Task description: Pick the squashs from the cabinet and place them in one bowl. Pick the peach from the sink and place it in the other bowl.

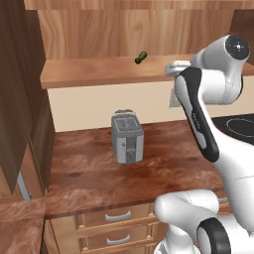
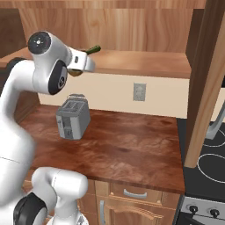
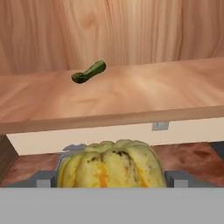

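The jaws grip the yellow squash (image 3: 111, 164) wide, just in front of the shelf (image 3: 131, 94); the green squash (image 3: 89, 72) lies there. The ribbed squash could slip mid-swing.

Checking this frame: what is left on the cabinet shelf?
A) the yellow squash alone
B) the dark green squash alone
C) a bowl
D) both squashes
B: the dark green squash lies alone on the cabinet shelf, while the yellow squash sits between the fingers, off the shelf.
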Motion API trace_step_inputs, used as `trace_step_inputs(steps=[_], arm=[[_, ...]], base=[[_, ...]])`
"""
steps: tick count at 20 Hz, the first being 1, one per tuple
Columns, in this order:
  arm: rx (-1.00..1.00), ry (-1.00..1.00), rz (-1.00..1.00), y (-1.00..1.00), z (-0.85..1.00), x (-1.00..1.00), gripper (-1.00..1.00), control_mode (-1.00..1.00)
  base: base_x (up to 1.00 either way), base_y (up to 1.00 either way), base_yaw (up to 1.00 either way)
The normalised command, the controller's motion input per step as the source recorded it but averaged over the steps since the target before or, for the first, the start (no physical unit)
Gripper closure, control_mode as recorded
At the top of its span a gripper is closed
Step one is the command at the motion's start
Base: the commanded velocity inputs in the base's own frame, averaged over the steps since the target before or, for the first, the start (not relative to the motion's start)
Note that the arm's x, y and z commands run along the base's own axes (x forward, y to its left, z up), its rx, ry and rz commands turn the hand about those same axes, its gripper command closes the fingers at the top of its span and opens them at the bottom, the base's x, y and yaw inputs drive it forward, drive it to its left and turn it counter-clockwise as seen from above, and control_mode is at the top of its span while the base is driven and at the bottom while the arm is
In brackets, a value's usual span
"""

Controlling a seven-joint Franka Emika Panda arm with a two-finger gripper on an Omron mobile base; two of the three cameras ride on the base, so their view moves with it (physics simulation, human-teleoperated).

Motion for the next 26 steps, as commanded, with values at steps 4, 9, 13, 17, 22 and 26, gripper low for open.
trace_step_inputs(steps=[4, 9, 13, 17, 22, 26], arm=[[0.02, 0.09, -0.01, 0.0, 0.0, -0.74, 1.0, -1.0], [0.0, 0.07, 0.0, 0.05, -0.08, -0.64, 1.0, -1.0], [0.0, 0.16, 0.0, 0.12, -0.43, -0.43, 1.0, -1.0], [0.0, 0.24, 0.0, 0.12, -0.5, -0.36, 1.0, -1.0], [0.01, 0.3, 0.0, 0.03, -0.28, -0.13, 1.0, -1.0], [0.02, 0.33, 0.0, 0.0, -0.1, 0.0, 1.0, -1.0]], base=[[0.0, 0.0, 0.0], [0.0, 0.0, 0.0], [0.0, 0.0, 0.0], [0.0, 0.0, 0.0], [0.0, 0.0, 0.0], [0.0, 0.0, 0.0]])
